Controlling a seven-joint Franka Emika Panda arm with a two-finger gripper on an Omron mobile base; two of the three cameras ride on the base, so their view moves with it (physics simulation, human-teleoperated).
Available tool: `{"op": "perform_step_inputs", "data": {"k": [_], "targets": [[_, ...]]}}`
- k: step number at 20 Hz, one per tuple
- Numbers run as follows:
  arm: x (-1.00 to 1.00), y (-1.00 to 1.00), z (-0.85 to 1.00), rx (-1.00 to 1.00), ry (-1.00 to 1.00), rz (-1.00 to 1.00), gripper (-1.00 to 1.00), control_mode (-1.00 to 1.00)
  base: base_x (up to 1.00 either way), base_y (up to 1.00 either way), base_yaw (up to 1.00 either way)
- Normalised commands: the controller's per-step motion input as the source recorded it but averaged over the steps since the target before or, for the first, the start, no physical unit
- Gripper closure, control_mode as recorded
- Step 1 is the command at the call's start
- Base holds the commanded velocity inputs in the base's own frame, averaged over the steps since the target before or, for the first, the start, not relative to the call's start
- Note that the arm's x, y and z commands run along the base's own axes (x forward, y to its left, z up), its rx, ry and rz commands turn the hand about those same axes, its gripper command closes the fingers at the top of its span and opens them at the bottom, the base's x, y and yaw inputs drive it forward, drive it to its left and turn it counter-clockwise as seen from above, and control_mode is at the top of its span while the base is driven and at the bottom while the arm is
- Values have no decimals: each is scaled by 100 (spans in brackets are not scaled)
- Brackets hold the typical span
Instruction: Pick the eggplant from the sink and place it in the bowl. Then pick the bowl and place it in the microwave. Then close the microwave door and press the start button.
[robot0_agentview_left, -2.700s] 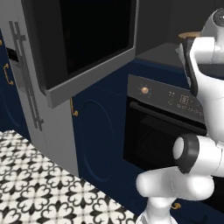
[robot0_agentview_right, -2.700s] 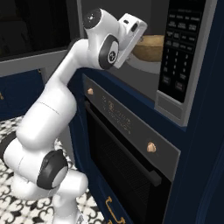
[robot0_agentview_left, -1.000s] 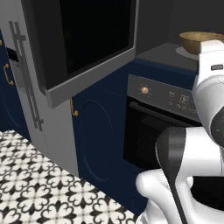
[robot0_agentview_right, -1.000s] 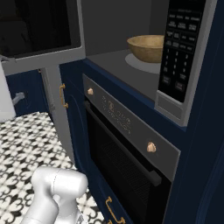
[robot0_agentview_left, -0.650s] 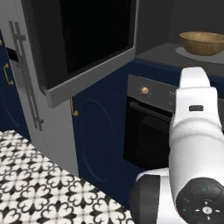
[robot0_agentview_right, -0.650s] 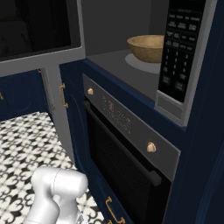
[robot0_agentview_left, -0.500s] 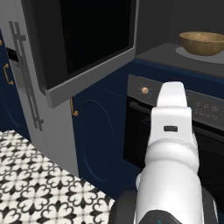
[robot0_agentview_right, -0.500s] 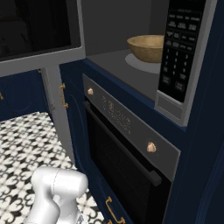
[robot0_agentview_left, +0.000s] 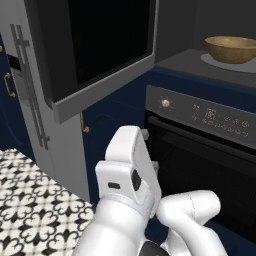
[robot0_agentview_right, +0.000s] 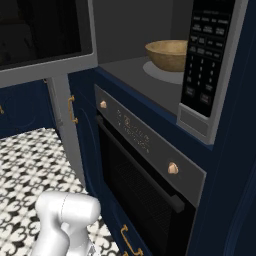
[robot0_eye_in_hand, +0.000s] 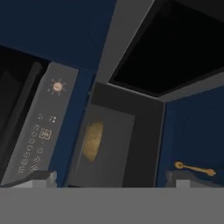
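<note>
1. The gripper (robot0_eye_in_hand: 109, 177), jaws spread and empty, has dropped low before the oven (robot0_agentview_left: 200, 165).
2. Microwave door (robot0_agentview_left: 95, 55) hangs open, left.
3. Far right, the wooden bowl (robot0_agentview_right: 170, 54) sits inside the microwave (robot0_agentview_right: 150, 70); door closing comes next.

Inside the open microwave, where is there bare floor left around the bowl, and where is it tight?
The bowl sits deep inside the microwave. Bare floor runs from the front lip back to the bowl, and toward the hinge side where the microwave door hangs open. It is tightest between the bowl and the keypad-side wall.
</note>
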Motion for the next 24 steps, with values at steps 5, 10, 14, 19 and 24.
{"op": "perform_step_inputs", "data": {"k": [5,10,14,19,24], "targets": [[49,40,-8,-1,0,-6,-100,-100,0,0,0],[56,56,-9,-3,1,-11,-100,-100,0,0,0],[33,61,-19,-1,0,-14,-100,-100,0,0,0],[28,41,-32,0,-5,-9,-100,-100,0,0,0],[37,38,-33,0,-7,-9,-100,-100,0,0,0]]}}
